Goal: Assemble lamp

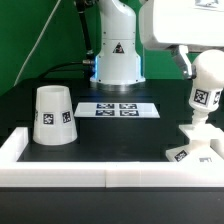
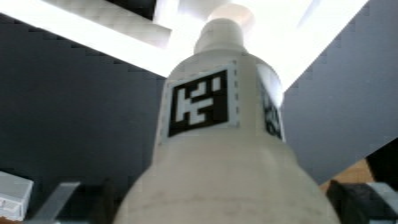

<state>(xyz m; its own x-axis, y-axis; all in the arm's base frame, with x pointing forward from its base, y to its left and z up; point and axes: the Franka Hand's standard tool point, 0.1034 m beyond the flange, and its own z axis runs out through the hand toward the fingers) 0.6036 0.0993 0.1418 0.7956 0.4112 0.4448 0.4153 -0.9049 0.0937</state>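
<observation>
The white lamp bulb (image 1: 205,95) stands nearly upright with its narrow end on the flat white base (image 1: 196,148) at the exterior view's right. My gripper (image 1: 200,68) comes down from above and is shut on the bulb's rounded upper end. In the wrist view the bulb (image 2: 214,110) fills the picture, tag facing the camera, and it runs out from between my fingers (image 2: 365,195); my gripper (image 2: 205,205) holds it there. The white cone shade (image 1: 52,115) stands alone on the table at the exterior view's left.
The marker board (image 1: 118,109) lies flat at the middle back. The white robot pedestal (image 1: 117,50) stands behind it. A raised white wall (image 1: 100,168) runs along the table's front and left edge.
</observation>
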